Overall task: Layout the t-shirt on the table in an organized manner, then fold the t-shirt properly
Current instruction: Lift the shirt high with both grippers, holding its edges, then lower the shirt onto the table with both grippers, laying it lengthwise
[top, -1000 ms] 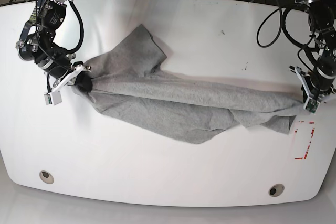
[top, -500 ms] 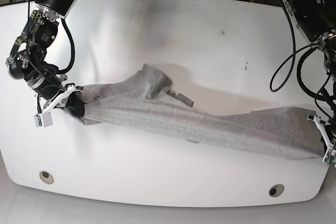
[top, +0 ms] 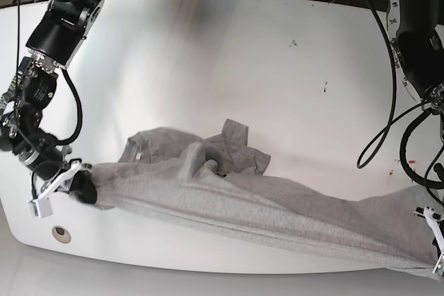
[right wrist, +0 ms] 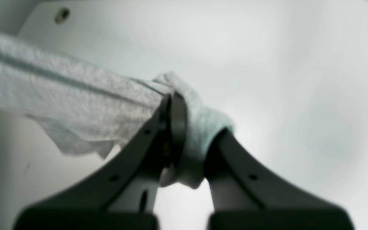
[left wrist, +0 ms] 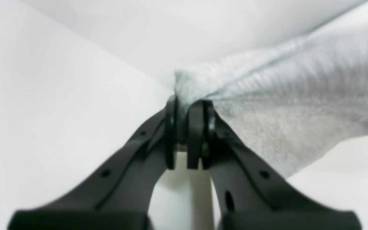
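Bright, even light; glossy glare on the table (top: pixel 277 67); both wrist views soft, blurred.

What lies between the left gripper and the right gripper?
In the base view, only the t-shirt spans from right gripper to left gripper, both clamping it.

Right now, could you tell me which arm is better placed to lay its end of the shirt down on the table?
Probably the right: its fingers pinch the shirt over the table, while the left hangs past the edge.
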